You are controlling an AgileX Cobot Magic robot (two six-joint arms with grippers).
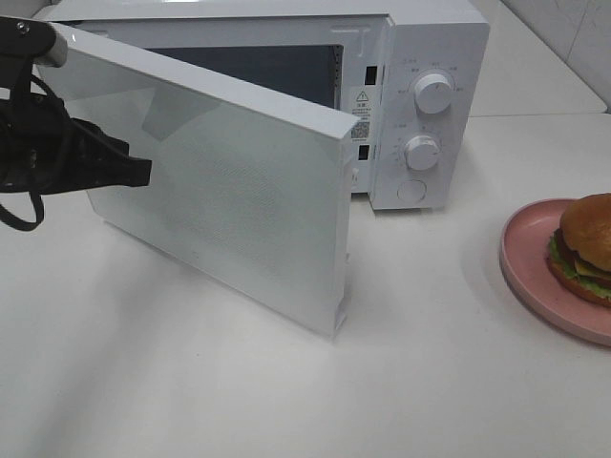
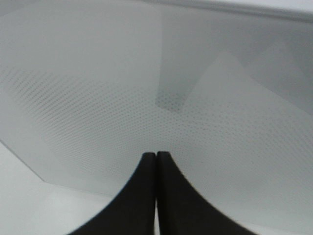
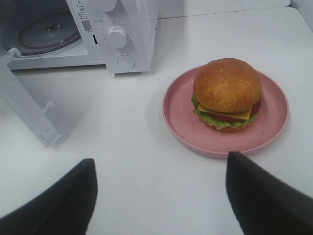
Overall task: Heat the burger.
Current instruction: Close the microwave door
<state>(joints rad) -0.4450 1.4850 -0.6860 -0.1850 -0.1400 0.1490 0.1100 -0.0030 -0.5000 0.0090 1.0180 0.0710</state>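
While the white microwave oven (image 1: 286, 86) stands with its white perforated-panel door (image 1: 229, 200) swung wide, the step in hand looks like pushing that door shut. The round burger with its glossy golden-brown bun, green lettuce and yellow cheese (image 3: 227, 93) sits upright on a pink round plate (image 3: 178, 122), on the white tabletop (image 1: 191, 382) at about four o'clock from the oven in the high view, well apart from the door.

The right gripper (image 3: 159, 196) hangs above the table just short of the plate, its black fingers (image 3: 259, 196) spread wide and empty. The left gripper (image 2: 156, 161) has its two black fingertips pressed together with nothing between them, close to the door's dotted panel; whether it touches I cannot tell.

To do it well, I would judge a steady push on the door safer than a hard shove. The door should end fully shut, and the burger should stay outside on its plate.

Being round, the burger has no real long axis across the table; its stack axis runs vertically, bun dome up, with the cheese corner and lettuce showing on the side towards the right wrist camera.
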